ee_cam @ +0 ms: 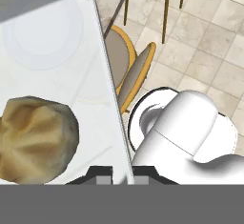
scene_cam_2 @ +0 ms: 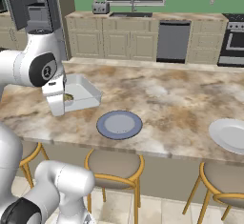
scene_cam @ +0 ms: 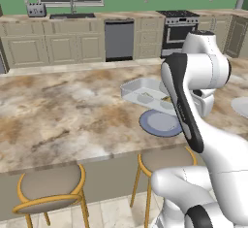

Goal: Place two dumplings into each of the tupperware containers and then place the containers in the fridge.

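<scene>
My gripper [ee_cam: 122, 176] is shut on the rim of a pale translucent tupperware container [ee_cam: 57, 80], with the thin wall between the two fingertips [ee_cam: 104, 176]. A tan dumpling [ee_cam: 38, 139] lies inside it, close to the hand. From the right base view, the gripper [scene_cam_2: 56, 105] holds the container [scene_cam_2: 82, 92] by its near left side over the marble counter, and the dumpling [scene_cam_2: 68, 96] sits at that end. In the left base view the container [scene_cam: 143, 93] looks slightly raised and tilted, partly behind my arm. The second container is out of view. The fridge [scene_cam_2: 34, 4] stands open at the far left.
A round blue-grey plate [scene_cam_2: 119, 124] lies near the counter's front edge, just right of the container. A white plate [scene_cam_2: 231, 135] sits at the far right. Stools with orange frames [scene_cam: 48, 190] stand under the counter edge. The dishwasher [scene_cam: 119, 40] and oven [scene_cam: 177, 28] line the back wall.
</scene>
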